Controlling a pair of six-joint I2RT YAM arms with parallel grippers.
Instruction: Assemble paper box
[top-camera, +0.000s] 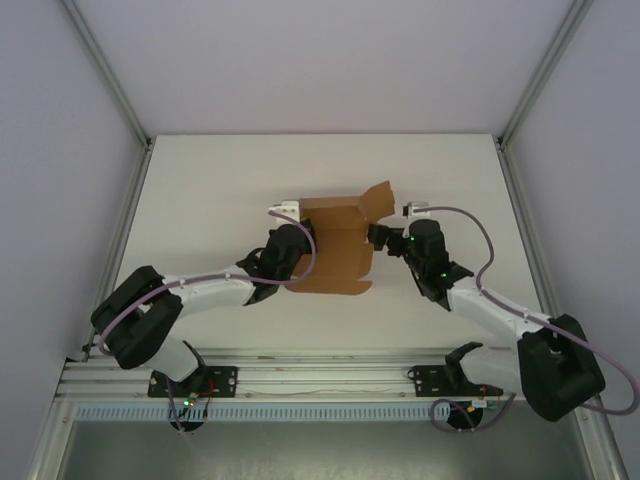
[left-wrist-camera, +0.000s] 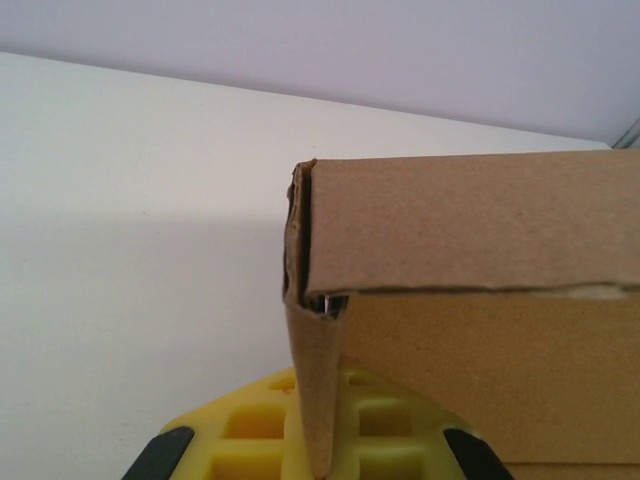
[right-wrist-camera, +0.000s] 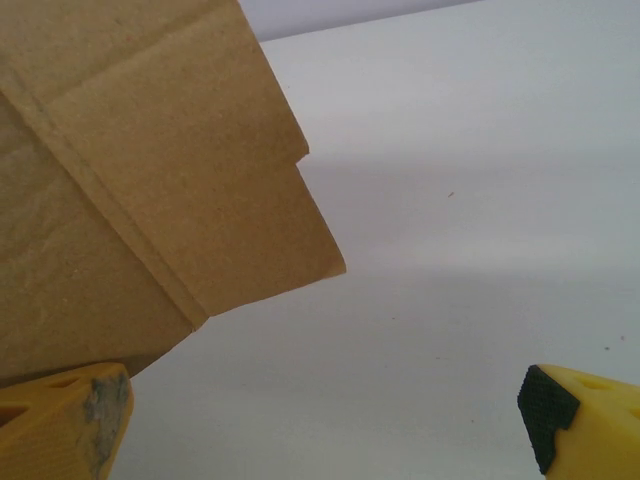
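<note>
The paper box (top-camera: 335, 255) is a half-folded piece of brown cardboard in the middle of the white table, with one flap (top-camera: 377, 201) raised at its far right corner. My left gripper (top-camera: 302, 248) is at its left edge. In the left wrist view the left gripper (left-wrist-camera: 325, 440) is shut on a thin upright wall of the paper box (left-wrist-camera: 470, 240), which is pinched between the yellow fingers (left-wrist-camera: 240, 430). My right gripper (top-camera: 378, 238) is at the box's right side. It stands open (right-wrist-camera: 320, 430), with the brown flap (right-wrist-camera: 150, 180) above its left finger (right-wrist-camera: 65, 420) and bare table between the fingers.
The white table (top-camera: 200, 200) stretches to the left, right and far side of the box. Pale walls with aluminium corner posts (top-camera: 110, 70) enclose it. A metal rail (top-camera: 320, 385) carrying both arm bases runs along the near edge.
</note>
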